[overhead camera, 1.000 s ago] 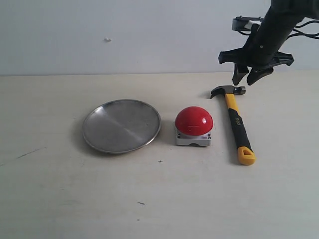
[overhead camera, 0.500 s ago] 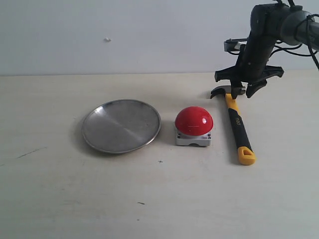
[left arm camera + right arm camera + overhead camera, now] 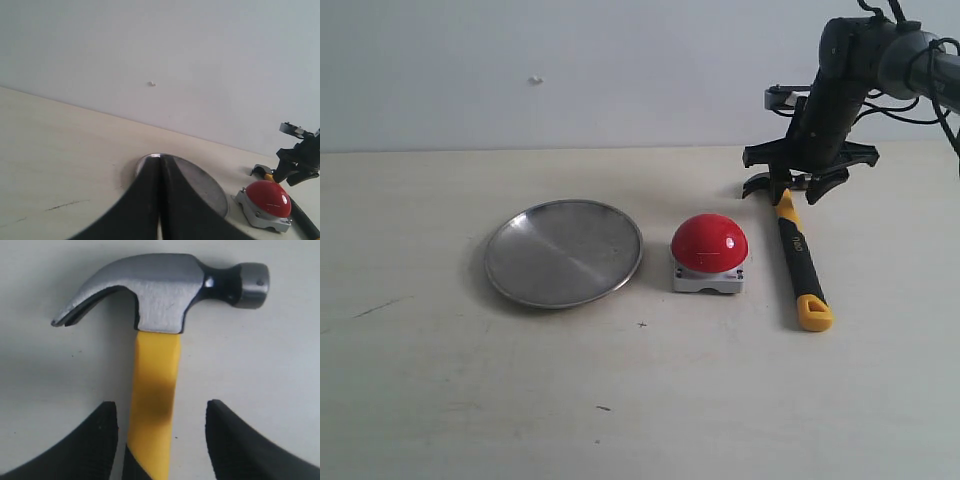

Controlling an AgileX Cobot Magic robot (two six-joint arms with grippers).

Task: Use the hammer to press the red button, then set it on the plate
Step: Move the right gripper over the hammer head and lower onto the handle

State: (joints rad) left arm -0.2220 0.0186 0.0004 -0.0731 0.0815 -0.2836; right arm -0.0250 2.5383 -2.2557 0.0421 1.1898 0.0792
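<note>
The hammer [image 3: 795, 255] lies flat on the table, head toward the back wall, its yellow looped end nearest the front. My right gripper [image 3: 798, 192] is open and low over the hammer's head end; in the right wrist view its fingers straddle the yellow neck [image 3: 152, 390] below the dark metal head [image 3: 165, 290], one finger close beside it, nothing gripped. The red button [image 3: 709, 243] stands on its grey base left of the hammer. Further left lies the metal plate [image 3: 563, 252]. My left gripper [image 3: 160, 172] is shut and empty, with the plate [image 3: 200, 185] and red button [image 3: 268, 197] beyond it.
The pale tabletop [image 3: 640, 400] ends at a plain light wall behind. Black cables trail from the right arm [image 3: 860, 60] at the upper right.
The right arm has come down and slightly left, from above the hammer's head to astride its neck, and its jaws have spread wider. The left gripper has stayed shut.
</note>
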